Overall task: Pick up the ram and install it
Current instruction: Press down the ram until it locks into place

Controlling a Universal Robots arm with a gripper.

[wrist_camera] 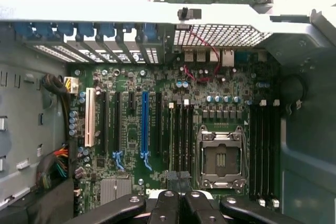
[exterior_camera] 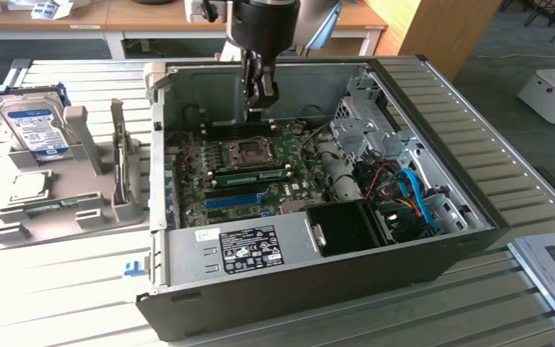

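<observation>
Exterior view, ram upright in holder, well apart from closed gripper

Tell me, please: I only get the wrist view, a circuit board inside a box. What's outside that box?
Observer: A grey stand sits beside the case, on the exterior view's left.
Visitor: Anything in it?
Observer: A blue-labelled hard drive stands upright in it.
Visitor: And how is the claw placed?
Observer: The claw points straight down into the open case, with its tips above the board.
</observation>
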